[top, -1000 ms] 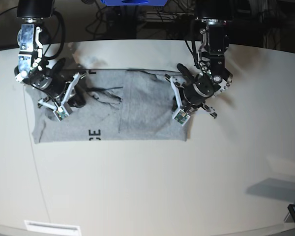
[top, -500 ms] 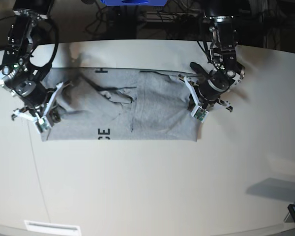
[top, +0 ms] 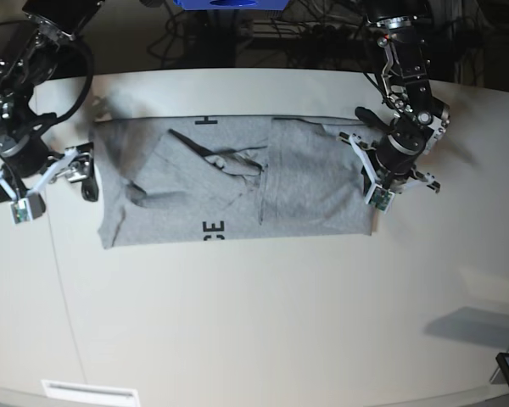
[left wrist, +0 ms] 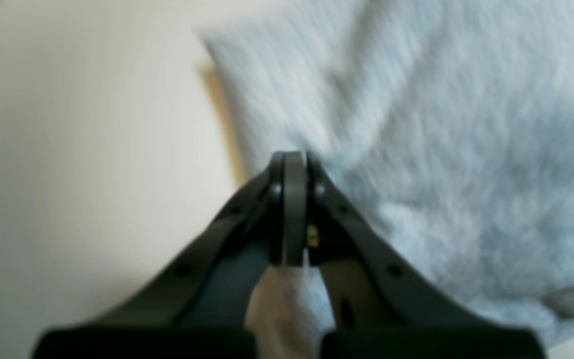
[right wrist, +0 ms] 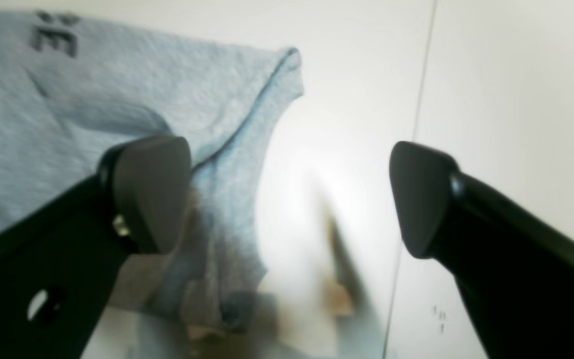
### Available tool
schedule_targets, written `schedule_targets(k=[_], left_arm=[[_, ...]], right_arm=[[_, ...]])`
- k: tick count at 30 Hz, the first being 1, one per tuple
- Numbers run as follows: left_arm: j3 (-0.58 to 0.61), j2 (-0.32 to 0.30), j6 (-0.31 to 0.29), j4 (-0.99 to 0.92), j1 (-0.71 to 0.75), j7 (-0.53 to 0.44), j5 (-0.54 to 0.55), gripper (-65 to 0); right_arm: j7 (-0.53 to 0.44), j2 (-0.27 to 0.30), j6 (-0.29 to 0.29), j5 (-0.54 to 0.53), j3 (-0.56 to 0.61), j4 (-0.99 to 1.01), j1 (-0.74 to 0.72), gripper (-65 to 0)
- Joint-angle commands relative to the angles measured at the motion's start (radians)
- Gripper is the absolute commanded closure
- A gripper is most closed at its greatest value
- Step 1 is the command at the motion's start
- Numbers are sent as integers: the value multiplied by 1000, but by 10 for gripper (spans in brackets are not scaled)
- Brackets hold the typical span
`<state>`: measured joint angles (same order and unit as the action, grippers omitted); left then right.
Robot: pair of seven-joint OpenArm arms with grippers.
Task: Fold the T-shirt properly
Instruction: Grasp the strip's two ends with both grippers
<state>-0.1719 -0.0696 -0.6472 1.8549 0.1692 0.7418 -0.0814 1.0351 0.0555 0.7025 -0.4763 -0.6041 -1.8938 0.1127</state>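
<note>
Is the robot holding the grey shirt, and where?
The left gripper pinches the grey cotton T-shirt at its side edge. The right gripper is open, holding nothing.

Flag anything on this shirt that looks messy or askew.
The T-shirt is not flat: a bunched, dark-creased ridge runs across its middle, a vertical fold line sits beside it, and only part of the black lettering shows at the near edge. Nothing looks torn or spilled.

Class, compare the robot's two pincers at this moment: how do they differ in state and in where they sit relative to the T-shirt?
The left pincer is shut on the T-shirt; the right pincer is open, holding nothing. The left sits at the shirt's edge; the right stands just off the opposite edge. Both are dark and hover low over the table.
</note>
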Motion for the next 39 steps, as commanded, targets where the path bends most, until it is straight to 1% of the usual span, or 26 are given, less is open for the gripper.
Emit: schedule_targets(k=[1,2,5,8,11,13,17,20,24,29,35,37,39], left_arm=[[-16,-3,5,45,-4,-18,7,0],[-38,-3,5,65,6,-11,7,0],[-87,-2,5,98,14,20,7,0],[-127,-19,5,84,22,20,5,0],[-142,-48,5,55,45,17,9,0],[-156,-65,5,44,53,17,15,0],[-229,-65,4,30,54,17,16,0],[-263,-72,2,-18,53,17,16,0],[-257,-91,2,-125,46,3,16,0],[-257,-92,2,-252,22,-86,16,0],[-251,-86,-6,-280,-13,-98,16,0],[-216,-86,-32,-280,-29,-98,18,0],[-191,-86,-33,-283,-35,-97,18,0]], right_arm=[[7,20,-4,-66,-30,3,-17,-631],[40,33,-4,-123,-53,15,-25,-631],[113,45,-4,-252,-92,64,-31,-631],[159,45,-4,-312,-98,147,-54,-631],[170,39,-4,-345,-98,236,-57,-625],[167,39,-4,-356,-98,277,-63,-620],[164,40,-4,-359,-98,323,-69,-620],[164,40,-4,-359,-98,348,-71,-620],[164,40,-4,-359,-96,356,-71,-620],[169,40,-4,-356,-89,368,-71,-620],[178,37,-4,-358,-87,377,-77,-620],[204,36,-4,-359,-87,377,-81,-620],[222,31,-4,-359,-87,377,-84,-620]])
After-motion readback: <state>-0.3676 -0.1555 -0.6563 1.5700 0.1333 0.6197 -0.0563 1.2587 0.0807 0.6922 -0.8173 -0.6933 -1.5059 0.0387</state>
